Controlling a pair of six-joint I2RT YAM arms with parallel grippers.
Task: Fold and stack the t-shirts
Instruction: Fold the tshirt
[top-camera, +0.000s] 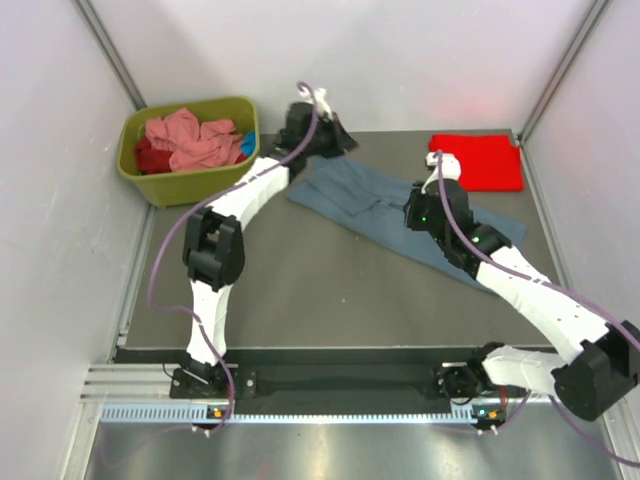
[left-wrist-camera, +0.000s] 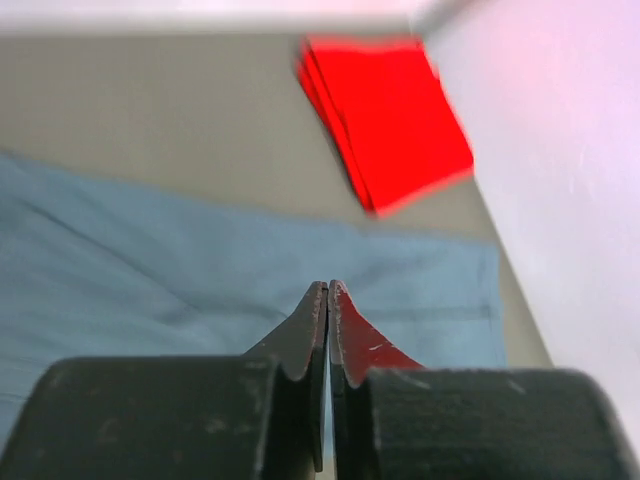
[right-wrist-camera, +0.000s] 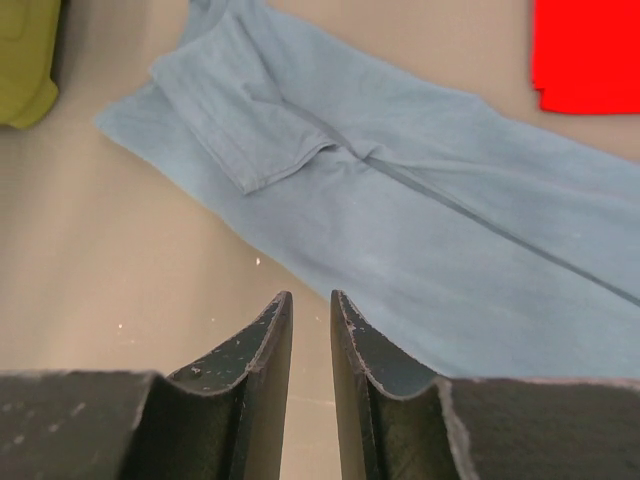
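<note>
Pressed together with nothing between its fingers, my left claw (left-wrist-camera: 328, 290) hangs over the far edge of the blue-grey t-shirt (top-camera: 370, 200). My right claw (right-wrist-camera: 310, 297) stands slightly spread, also empty, over bare table just beside the shirt's near edge. The shirt lies flat in a long slanted band across the far middle of the table (top-camera: 320, 290), one end near the bin (top-camera: 190, 185) and the other running under my right arm, with a sleeve turned in on top. I judge it light, limp and clingy. It will sag and drag rather than hold a shape, so I would pinch it at a hem corner or along an outer edge, taking all layers at once, not in the middle where only the top layer would lift. The matte grey tabletop should give enough friction to keep the rest from sliding. A folded red t-shirt (top-camera: 480, 160) sits in the far right corner, apart from the blue one, and looks like the place to stack. Pink and dark red t-shirts (top-camera: 190, 140) are heaped in the bin at far left. Pale walls (top-camera: 60, 250) close in on three sides, so my sideways reach is limited.
</note>
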